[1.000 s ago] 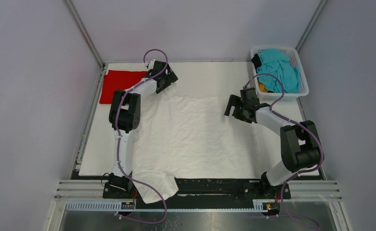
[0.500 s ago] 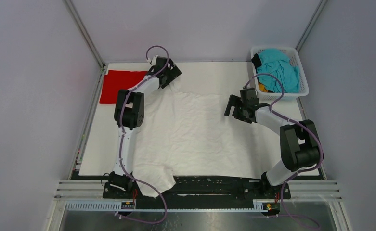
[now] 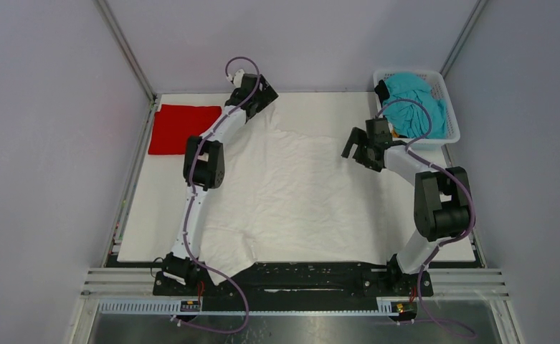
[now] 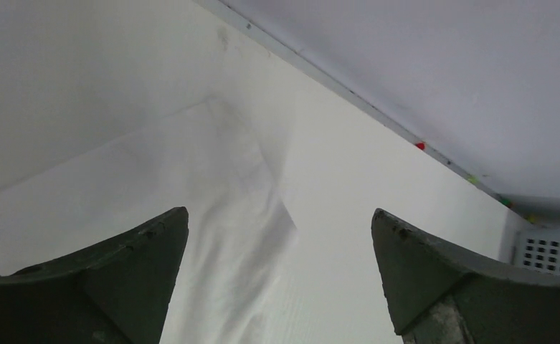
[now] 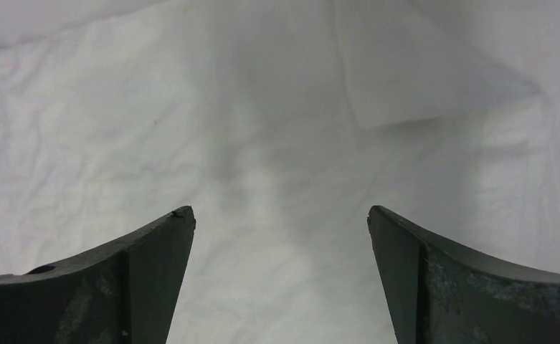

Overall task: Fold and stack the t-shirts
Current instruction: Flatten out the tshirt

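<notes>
A white t-shirt (image 3: pixel 298 193) lies spread open and wrinkled across the middle of the white surface (image 3: pixel 140 208). One end of it reaches the near edge beside the left arm's base. A bright red t-shirt (image 3: pixel 183 127) lies folded flat in the far left corner, apart from the white one. At the far right stands a white mesh basket (image 3: pixel 420 143). A crumpled teal t-shirt (image 3: pixel 416 104) is heaped in it, with a dark piece of cloth (image 3: pixel 382 91) at its far left corner.

The left arm is stretched out to the far edge of the surface, and the left pincer (image 3: pixel 259 97) hangs over the far left part of the white shirt. In the left wrist view this pincer (image 4: pixel 277 215) has its fingers (image 4: pixel 148 251) well apart with nothing between them, and a flat edge of the white cloth (image 4: pixel 219 179) lies below against the bare surface.

The right pincer (image 3: pixel 359 147) hovers over the far right part of the white shirt, just beside the basket. In the right wrist view its fingers (image 5: pixel 434 265) are likewise spread wide and empty (image 5: pixel 280 211), and below them the creased white fabric (image 5: pixel 262 143) fills the view, with a flap folded over at the upper right.
</notes>
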### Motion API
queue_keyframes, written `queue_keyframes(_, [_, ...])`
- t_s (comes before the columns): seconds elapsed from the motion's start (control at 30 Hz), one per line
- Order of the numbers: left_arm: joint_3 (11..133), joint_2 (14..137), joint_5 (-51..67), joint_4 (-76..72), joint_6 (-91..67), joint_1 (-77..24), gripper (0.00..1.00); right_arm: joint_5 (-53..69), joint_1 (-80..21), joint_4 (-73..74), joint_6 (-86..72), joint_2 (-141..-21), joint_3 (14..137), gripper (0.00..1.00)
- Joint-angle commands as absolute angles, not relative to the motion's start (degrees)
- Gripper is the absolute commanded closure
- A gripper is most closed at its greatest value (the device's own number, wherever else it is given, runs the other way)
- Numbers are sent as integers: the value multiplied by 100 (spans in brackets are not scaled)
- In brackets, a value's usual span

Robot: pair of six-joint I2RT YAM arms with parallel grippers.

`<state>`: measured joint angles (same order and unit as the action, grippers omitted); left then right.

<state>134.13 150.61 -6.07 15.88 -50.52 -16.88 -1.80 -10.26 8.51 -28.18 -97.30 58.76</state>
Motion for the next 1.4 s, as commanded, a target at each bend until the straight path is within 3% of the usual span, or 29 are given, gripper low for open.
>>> queue_keyframes(0.0, [13761, 14131, -1663, 2428, -4059, -1643, 1, -488, -807, 1002, -2954, -9992, 6445, 1])
queue_keyframes(0.07, [13456, 13670, -1843, 2621, -3685, -1629, 1, -467, -784, 1139, -2931, -10154, 6665, 0])
queue_keyframes(0.17, [12173, 12632, -1173, 2633, -3313, -1614, 1, -308, -787, 1169, -2804, -10339, 6847, 0])
queue_keyframes(0.37, [8296, 10691, 481, 1088, -3597, -1752, 1, 290, -797, 1246, -1904, -10457, 7257, 1])
queue_keyframes(0.5, [7030, 10251, 540, 879, -3701, -1799, 1, 1512, -1004, 1118, -75, -10045, 7690, 1])
queue_keyframes(0.7, [6957, 10605, 97, 1532, -3687, -1767, 1, 1117, -1439, 2174, 3117, -9995, 8784, 1])
queue_keyframes(0.97, [6088, 10360, -251, 1803, -4156, -1338, 1, 343, -1442, 3060, 6585, -10431, 8386, 1])
queue_keyframes(1.1, [5657, 10106, 227, 1557, -4289, -1095, 1, -379, -1440, 3215, 7323, -10583, 8012, 1])
queue_keyframes(1.37, [5777, 10150, 422, 1680, -4211, -1093, 1, -77, -1424, 2464, 7484, -11325, 8199, 0])
